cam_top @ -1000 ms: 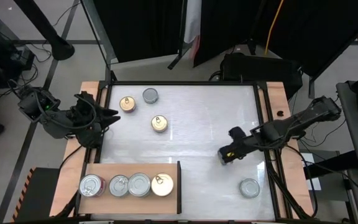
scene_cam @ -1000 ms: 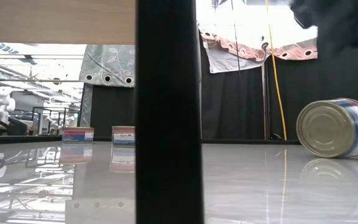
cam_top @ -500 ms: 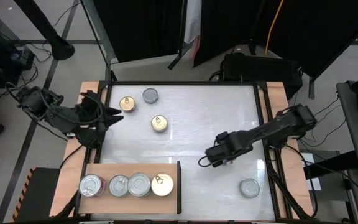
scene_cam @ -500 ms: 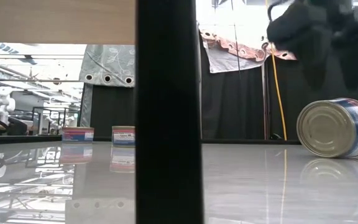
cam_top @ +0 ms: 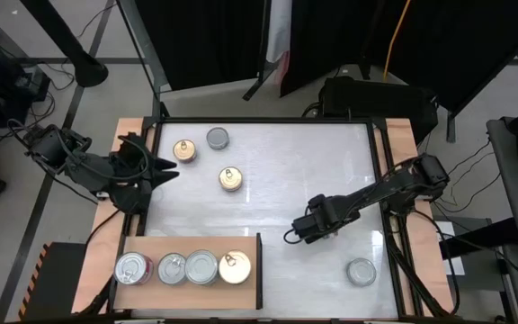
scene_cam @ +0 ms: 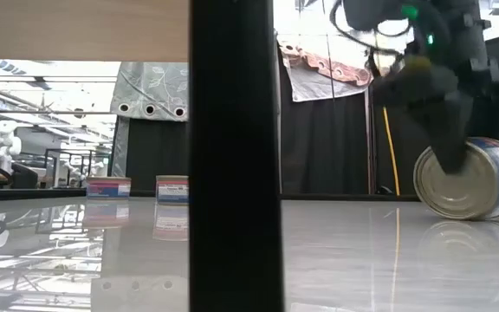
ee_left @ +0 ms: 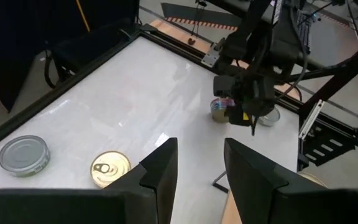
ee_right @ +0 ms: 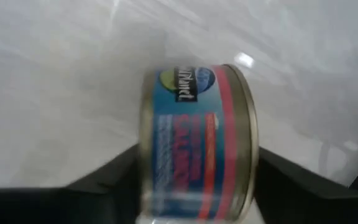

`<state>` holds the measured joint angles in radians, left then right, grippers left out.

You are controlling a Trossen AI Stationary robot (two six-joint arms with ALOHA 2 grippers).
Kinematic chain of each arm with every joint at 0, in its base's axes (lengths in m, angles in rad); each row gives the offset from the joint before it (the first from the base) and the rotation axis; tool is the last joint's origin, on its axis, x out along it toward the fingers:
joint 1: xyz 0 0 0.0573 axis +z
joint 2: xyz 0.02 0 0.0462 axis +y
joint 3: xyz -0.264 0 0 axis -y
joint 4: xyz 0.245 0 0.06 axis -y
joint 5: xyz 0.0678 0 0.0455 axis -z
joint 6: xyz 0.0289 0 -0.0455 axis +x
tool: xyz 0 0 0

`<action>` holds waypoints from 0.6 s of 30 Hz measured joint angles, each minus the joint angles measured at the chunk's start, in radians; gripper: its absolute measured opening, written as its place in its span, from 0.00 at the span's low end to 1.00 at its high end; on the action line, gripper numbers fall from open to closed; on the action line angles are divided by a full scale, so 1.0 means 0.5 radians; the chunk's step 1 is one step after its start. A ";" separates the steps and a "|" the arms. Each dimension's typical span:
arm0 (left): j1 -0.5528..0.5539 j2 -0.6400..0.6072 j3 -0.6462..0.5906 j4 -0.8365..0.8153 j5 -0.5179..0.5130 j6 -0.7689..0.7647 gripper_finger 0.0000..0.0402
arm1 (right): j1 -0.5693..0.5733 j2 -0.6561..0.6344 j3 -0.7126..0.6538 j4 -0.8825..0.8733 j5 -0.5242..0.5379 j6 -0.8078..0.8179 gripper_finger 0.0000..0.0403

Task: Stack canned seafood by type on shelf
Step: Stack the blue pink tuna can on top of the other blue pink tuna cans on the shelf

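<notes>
A tin (ee_right: 197, 143) with a blue and red label stands on its rim on the white table, also visible in the low view (scene_cam: 475, 178). My right gripper (ee_right: 197, 193) points down over it, open, one finger beside each flat end. On the shelf (cam_top: 192, 245) at the near left, three silver tins (cam_top: 133, 268) (cam_top: 171, 268) (cam_top: 201, 267) and a gold one (cam_top: 234, 266) lie flat in a row. Loose tins lie flat on the table: gold (cam_top: 185, 151), silver (cam_top: 218, 138), gold (cam_top: 230, 179), silver (cam_top: 361, 271). My left gripper (ee_left: 201, 168) waits open above the left edge. My right gripper comes from above with its fingers (ee_right: 114, 171) at the two flat ends of the tin, which rests on its rim on the table. I cannot tell whether the fingers touch it.
The shelf's dark upright edge (cam_top: 259, 270) stands at its right end and blocks the middle of the low view (scene_cam: 236, 156). Wooden rails (cam_top: 401, 144) border the table on both sides. Bare tabletop lies between the shelf and the right gripper.
My right gripper has come down, tipping until it points down over the tin on its rim. My left arm has turned a little in place.
</notes>
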<state>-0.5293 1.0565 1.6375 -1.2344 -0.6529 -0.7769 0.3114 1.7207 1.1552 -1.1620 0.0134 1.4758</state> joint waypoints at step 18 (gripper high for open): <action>0.000 0.000 0.000 -0.006 0.027 0.069 0.33 | 0.332 -0.166 1.411 0.162 0.457 -1.164 0.41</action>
<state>-0.5293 1.0565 1.6375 -1.2372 -0.6392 -0.7422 0.4774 1.6379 1.8607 -1.0812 0.2420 0.8938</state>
